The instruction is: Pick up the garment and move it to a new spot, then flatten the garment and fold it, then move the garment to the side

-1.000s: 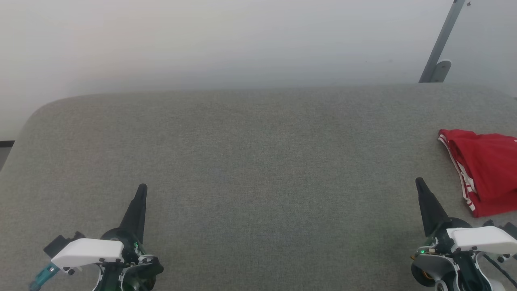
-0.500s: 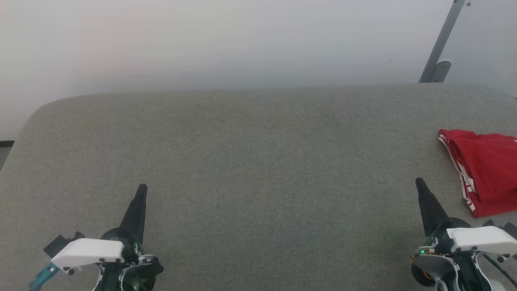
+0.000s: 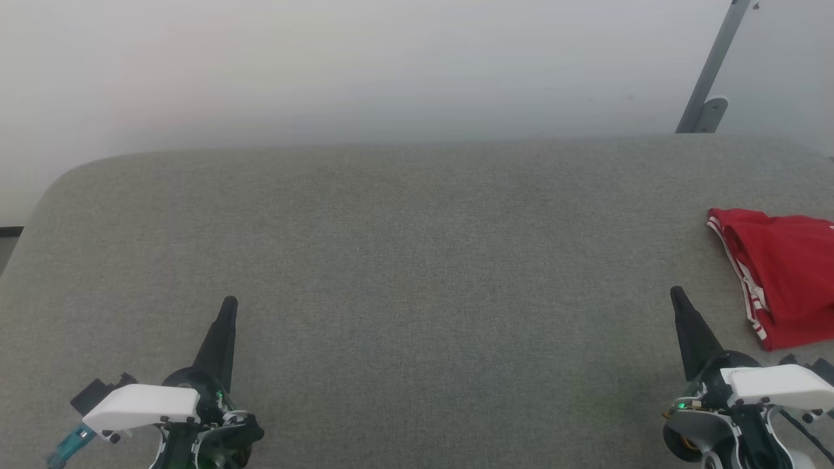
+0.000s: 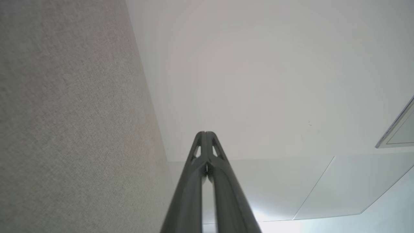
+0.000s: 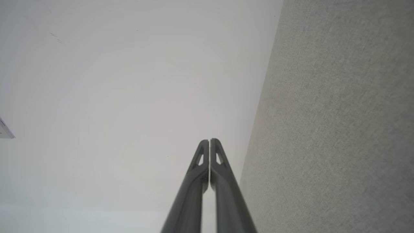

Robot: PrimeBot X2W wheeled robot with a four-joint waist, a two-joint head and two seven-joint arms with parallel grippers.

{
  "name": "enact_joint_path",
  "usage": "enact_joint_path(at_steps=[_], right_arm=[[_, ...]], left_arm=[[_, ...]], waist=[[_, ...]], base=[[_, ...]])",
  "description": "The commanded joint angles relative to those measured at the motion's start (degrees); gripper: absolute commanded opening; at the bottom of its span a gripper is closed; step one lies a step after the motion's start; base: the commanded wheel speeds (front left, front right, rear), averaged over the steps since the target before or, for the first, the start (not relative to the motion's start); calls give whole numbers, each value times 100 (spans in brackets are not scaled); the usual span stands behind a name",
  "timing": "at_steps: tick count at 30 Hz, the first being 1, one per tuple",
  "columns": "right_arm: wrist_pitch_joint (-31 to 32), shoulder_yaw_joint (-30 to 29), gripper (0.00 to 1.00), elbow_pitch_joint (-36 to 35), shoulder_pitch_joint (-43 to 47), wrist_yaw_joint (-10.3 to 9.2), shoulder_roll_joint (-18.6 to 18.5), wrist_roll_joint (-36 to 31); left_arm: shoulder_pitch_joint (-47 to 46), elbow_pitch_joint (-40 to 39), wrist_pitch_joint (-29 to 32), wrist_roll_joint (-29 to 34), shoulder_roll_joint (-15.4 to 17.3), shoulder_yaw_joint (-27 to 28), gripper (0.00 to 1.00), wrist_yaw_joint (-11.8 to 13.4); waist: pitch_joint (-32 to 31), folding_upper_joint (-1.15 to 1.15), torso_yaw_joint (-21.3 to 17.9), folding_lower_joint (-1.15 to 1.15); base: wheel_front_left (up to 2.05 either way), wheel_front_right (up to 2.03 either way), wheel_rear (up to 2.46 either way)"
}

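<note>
Nothing has moved since a second ago: the left fingers (image 3: 227, 307) and right fingers (image 3: 678, 296) are pressed together, empty, and the red garment (image 3: 785, 273) lies folded on the grey desk (image 3: 417, 260) near the right fingers.

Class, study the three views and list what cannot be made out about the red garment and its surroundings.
Red garment: head view's right edge cuts it off, so its full shape, sleeves and any print are unknown.
Grey metal pole: head view's top edge cuts it; what it holds is unknown.
Teal part behind the left hand: small, at the bottom edge; unidentifiable.
</note>
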Motion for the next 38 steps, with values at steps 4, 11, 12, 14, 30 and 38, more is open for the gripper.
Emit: enact_joint_path(at_steps=[4, 11, 12, 14, 30, 38], right_arm=[[18, 2, 0, -21, -33, 0, 22, 23], [18, 1, 0, -21, -33, 0, 22, 23], [18, 2, 0, -21, -33, 0, 22, 24], [17, 1, 0, -21, -33, 0, 22, 23], [17, 1, 0, -21, -32, 0, 22, 23], [17, 1, 0, -21, -32, 0, 22, 23]], left_arm=[[-64, -2, 17, -20, -15, 17, 0, -16], [-64, -2, 17, -20, -15, 17, 0, -16], [-64, -2, 17, -20, -15, 17, 0, -16], [-64, -2, 17, -20, -15, 17, 0, -16], [-64, -2, 17, -21, -15, 16, 0, -16], [-64, -2, 16, -21, -15, 16, 0, -16]], waist=[[0, 0, 0, 0], [0, 0, 0, 0], [0, 0, 0, 0], [0, 0, 0, 0], [0, 0, 0, 0], [0, 0, 0, 0]], base=[[0, 0, 0], [0, 0, 0], [0, 0, 0], [0, 0, 0], [0, 0, 0], [0, 0, 0]])
